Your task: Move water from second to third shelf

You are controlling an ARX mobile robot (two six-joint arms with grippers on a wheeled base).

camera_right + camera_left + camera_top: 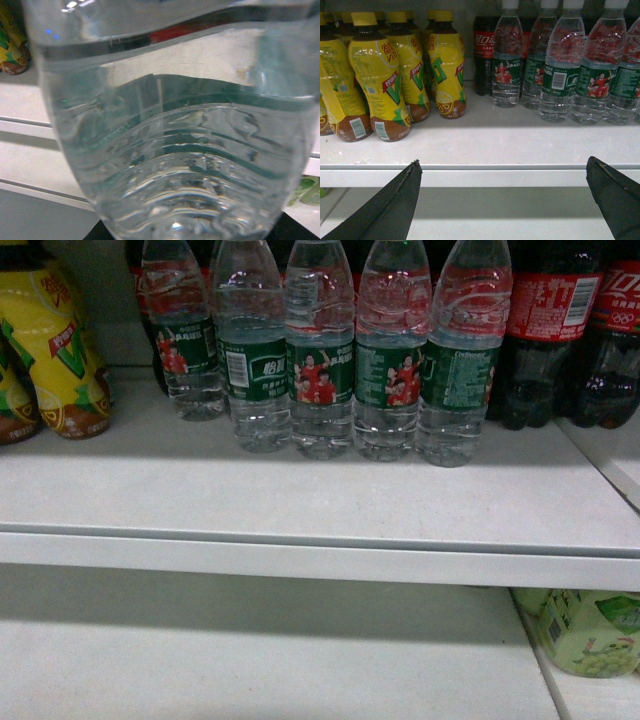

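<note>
From the head camera, five water bottles (pixel 320 350) with dark green labels stand in a row near the front of the upper white shelf (pixel 300 500), dark cola bottles (pixel 560 330) crowding their right and yellow-labelled drink bottles (pixel 55 350) off to the left. Neither arm shows in this view. On the lower shelf, at the far right, sits a pale green pack (pixel 590 630).

The left wrist camera sees the same row from further left, plus many more of the yellow-capped bottles, and the left gripper (pixel 505 200) itself: its two dark fingers (pixel 390 205) spread wide below the shelf edge, nothing between them.

The right wrist camera shows something else: a clear ribbed bottle of water (pixel 175 140) fills nearly the whole picture, pressed close to the lens. The right gripper's dark fingers show at the bottom edge, one on each side of the bottle, holding it.
</note>
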